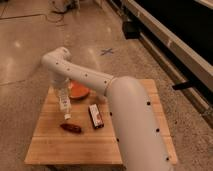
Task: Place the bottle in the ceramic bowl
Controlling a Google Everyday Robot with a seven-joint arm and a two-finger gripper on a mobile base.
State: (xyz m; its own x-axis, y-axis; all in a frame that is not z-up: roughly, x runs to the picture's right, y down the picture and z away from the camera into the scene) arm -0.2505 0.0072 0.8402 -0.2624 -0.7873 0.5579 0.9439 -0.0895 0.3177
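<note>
Over the left half of the wooden tabletop, the white arm reaches in from the lower right, bends at a rounded joint and drops straight down to the hand.

Hand: pressed together on the upper end of the bottle. The wrist hides most of the fingers from where I stand.

Bottle: long, white plastic, hanging nearly upright from the hand with its small cap pointing down and its lower end leaning a touch to the right. The cap sits close above the wood; I cannot tell whether it touches. The bottle is not inside the bowl.

Ceramic bowl: shallow, round, glossy orange-red. It sits on the tabletop toward the far edge, just beside the bottle on its right. The forearm crosses in front of its upper part, so only the near part shows.

Other items on the tabletop:
- A dark rectangular box with a red-and-white label lies flat to the right of the bottle's cap, close against the arm's edge.
- A small dark red object, oblong, lies flat just below the cap, apart from the box. I cannot tell what it is.

Surroundings: polished pale floor with a blue cross mark beyond the tabletop. A long dark structure runs along the right side of the room.
</note>
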